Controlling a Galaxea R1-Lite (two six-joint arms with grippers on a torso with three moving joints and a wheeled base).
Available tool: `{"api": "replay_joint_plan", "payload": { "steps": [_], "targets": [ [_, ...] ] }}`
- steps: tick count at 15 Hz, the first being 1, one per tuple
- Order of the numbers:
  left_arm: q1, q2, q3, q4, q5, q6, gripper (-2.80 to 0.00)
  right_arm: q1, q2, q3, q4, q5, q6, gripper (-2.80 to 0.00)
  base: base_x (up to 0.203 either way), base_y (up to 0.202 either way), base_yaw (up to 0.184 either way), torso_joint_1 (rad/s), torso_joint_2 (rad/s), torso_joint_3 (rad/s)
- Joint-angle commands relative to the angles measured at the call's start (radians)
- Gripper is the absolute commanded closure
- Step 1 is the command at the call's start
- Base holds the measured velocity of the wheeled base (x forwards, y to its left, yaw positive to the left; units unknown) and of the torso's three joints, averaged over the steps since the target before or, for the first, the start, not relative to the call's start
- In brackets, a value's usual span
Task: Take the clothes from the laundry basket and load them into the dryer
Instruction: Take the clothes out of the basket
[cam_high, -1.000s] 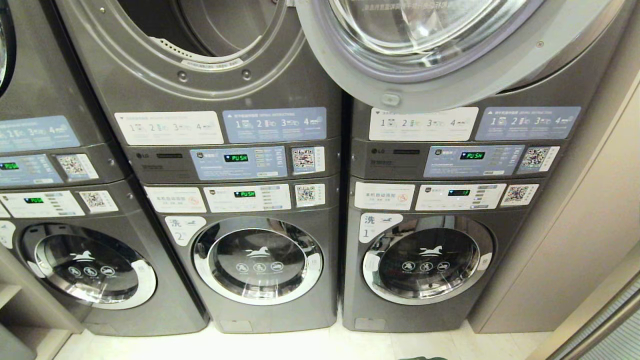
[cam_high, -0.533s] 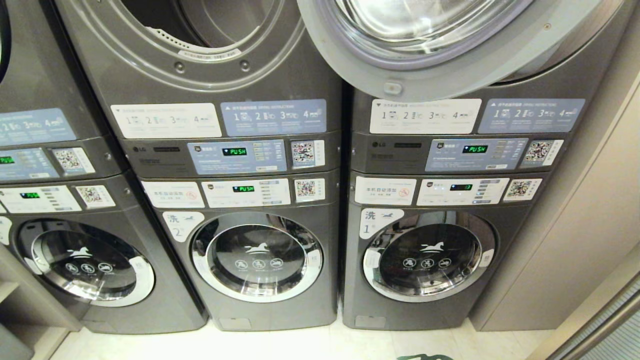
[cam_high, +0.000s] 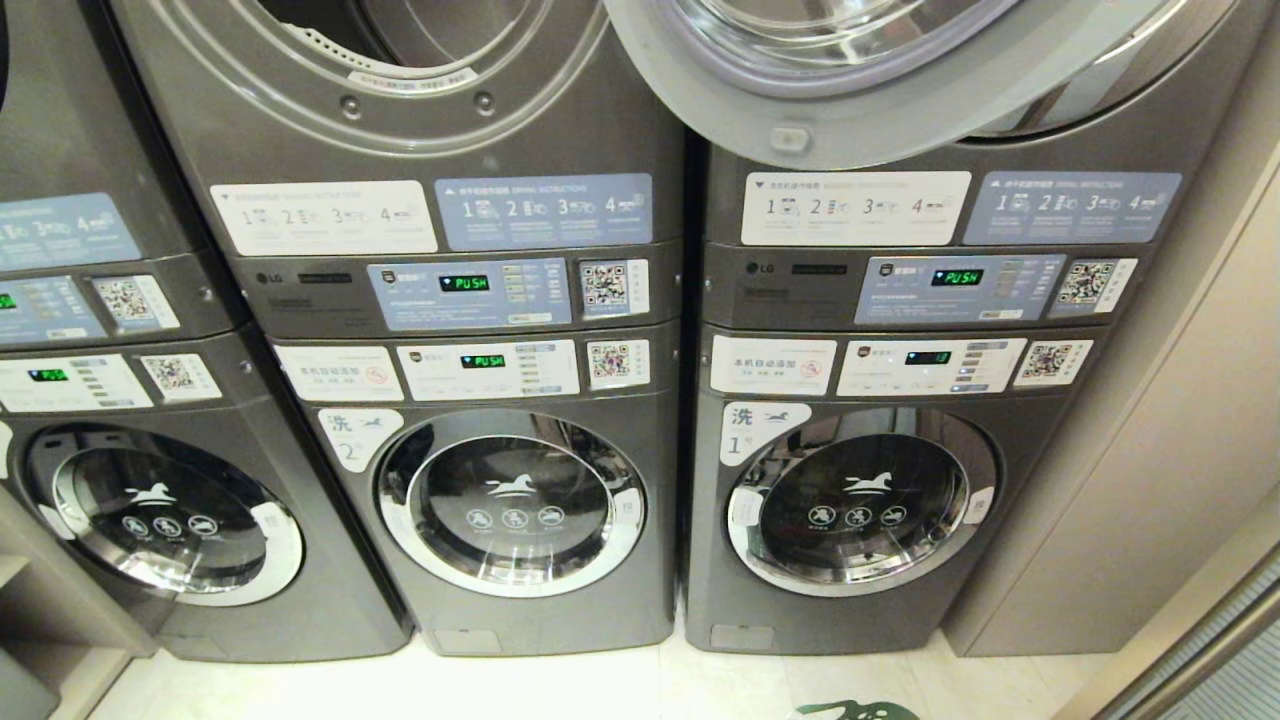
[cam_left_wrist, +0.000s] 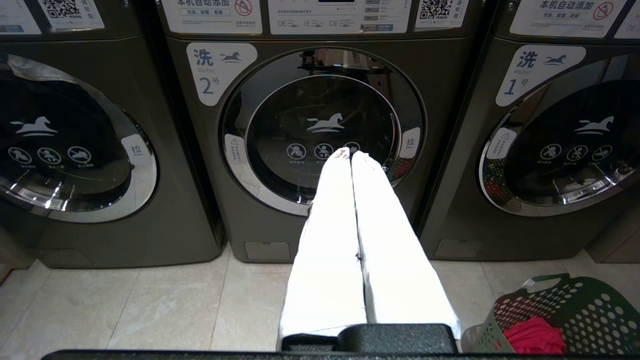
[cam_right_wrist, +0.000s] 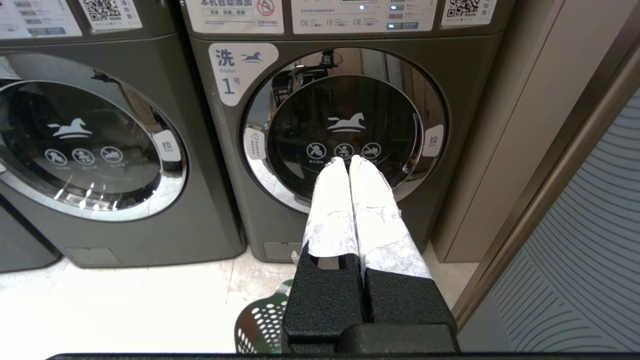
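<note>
The dark green laundry basket (cam_left_wrist: 575, 305) stands on the floor before washer 1, with red clothes (cam_left_wrist: 532, 337) inside it. Its perforated wall (cam_right_wrist: 260, 320) also shows under my right gripper, and its rim (cam_high: 850, 711) peeks in at the head view's lower edge. The dryer (cam_high: 300, 120) is the upper machine of the middle stack, and its round door (cam_high: 800, 135) is swung open to the right. My left gripper (cam_left_wrist: 347, 152) is shut and empty, pointing at washer 2. My right gripper (cam_right_wrist: 348, 159) is shut and empty, pointing at washer 1. Neither arm is in the head view.
Three stacks of grey machines stand side by side, and the lower washers (cam_high: 512, 505) have their doors closed. A beige cabinet wall (cam_high: 1150, 480) flanks the right stack. Pale floor tiles (cam_left_wrist: 150, 305) lie between me and the machines.
The whole head view has shifted: the machines sit higher in the picture and more of the basket rim shows at the lower edge. That is the camera moving, not the things.
</note>
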Motion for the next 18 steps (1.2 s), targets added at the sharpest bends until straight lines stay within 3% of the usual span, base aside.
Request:
{"api": "replay_joint_plan", "payload": {
  "steps": [1,18],
  "targets": [
    [0.0,0.0,0.0,0.0,0.0,0.0,0.0,0.0,0.0,0.0,0.0,0.0,0.0,0.0,0.0,0.0,0.0,-0.15,0.32,0.191],
    [0.0,0.0,0.0,0.0,0.0,0.0,0.0,0.003,0.0,-0.002,0.002,0.001,-0.003,0.0,0.0,0.0,0.0,-0.163,0.39,0.223]
  ]
}}
